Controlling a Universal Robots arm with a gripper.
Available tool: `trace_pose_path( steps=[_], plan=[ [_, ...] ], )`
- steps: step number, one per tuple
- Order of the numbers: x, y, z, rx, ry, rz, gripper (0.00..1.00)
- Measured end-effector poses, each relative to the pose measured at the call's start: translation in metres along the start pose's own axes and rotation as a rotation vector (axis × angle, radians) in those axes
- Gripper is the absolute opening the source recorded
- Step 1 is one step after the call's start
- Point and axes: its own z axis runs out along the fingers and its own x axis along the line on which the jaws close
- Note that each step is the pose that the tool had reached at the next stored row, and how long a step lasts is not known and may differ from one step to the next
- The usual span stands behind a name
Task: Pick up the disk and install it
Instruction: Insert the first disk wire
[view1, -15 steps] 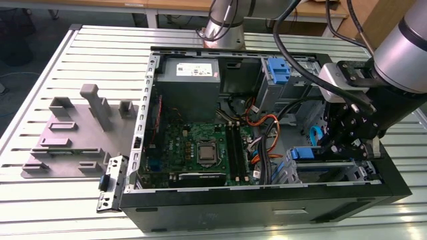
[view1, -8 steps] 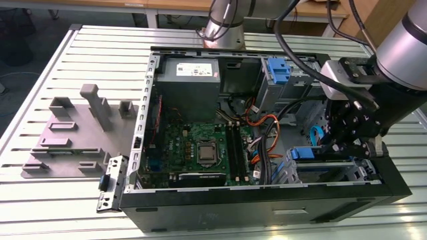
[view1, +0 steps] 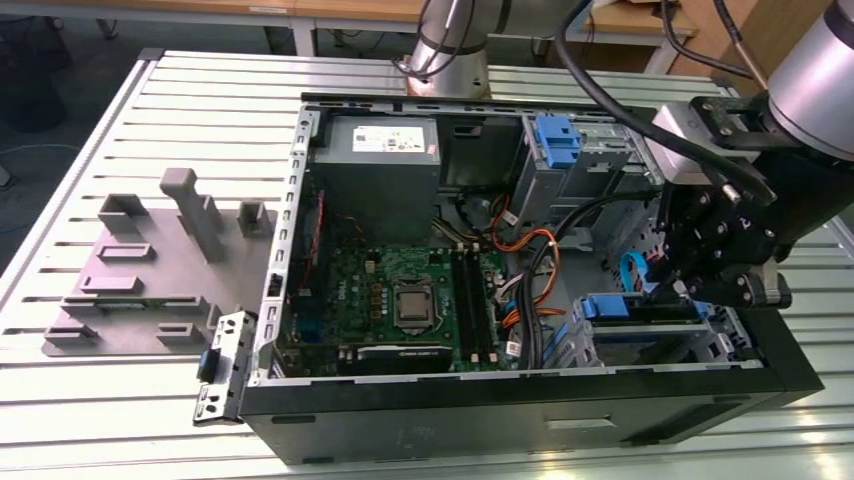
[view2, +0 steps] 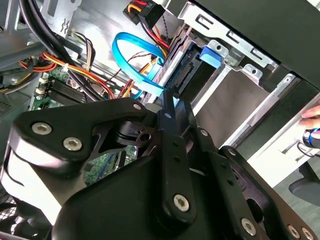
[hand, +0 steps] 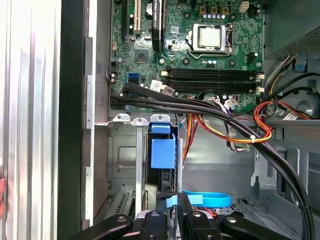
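Note:
The disk stands in the lower drive bay at the exterior view's right of the open computer case, with its blue carrier frame showing. In the first wrist view the disk sits edge-on in the bay, blue tab facing up. In the second wrist view its connector end and blue tab lie just beyond the fingertips. My gripper hangs right over that bay. Its black fingers stand close together, shut, with the tips at the disk's near end. I cannot tell whether they pinch it.
A light blue flat cable loops beside the fingers. Orange and black wire bundles cross between bay and motherboard. Another blue carrier and a grey power-supply box sit at the back. A grey fixture lies outside the case. A hand is nearby.

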Motion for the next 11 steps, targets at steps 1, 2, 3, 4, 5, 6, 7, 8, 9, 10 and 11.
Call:
trace_pose_path(
  steps=[1,2,3,4,5,6,7,8,9,10,11],
  plan=[
    [0.0000,0.0000,0.0000,0.0000,-0.0002,0.000,0.24],
    [0.0000,0.0000,0.0000,0.0000,-0.0002,0.000,0.24],
    [0.0000,0.0000,0.0000,0.0000,-0.0003,0.000,0.24],
    [-0.0001,0.0000,-0.0001,0.0000,-0.0001,0.000,0.24],
    [-0.0001,-0.0003,-0.0001,-0.0001,-0.0001,0.000,0.24],
    [0.0000,-0.0014,-0.0001,-0.0001,0.0002,0.000,0.24],
    [0.0000,-0.0029,0.0000,-0.0001,0.0002,0.000,0.24],
    [0.0000,-0.0045,0.0001,-0.0001,0.0001,0.000,0.24],
    [0.0000,-0.0062,0.0003,-0.0001,0.0000,0.000,0.24],
    [0.0000,-0.0077,0.0002,0.0000,0.0001,0.000,0.24],
    [-0.0001,-0.0083,0.0002,0.0000,0.0000,0.000,0.24]
  ],
)
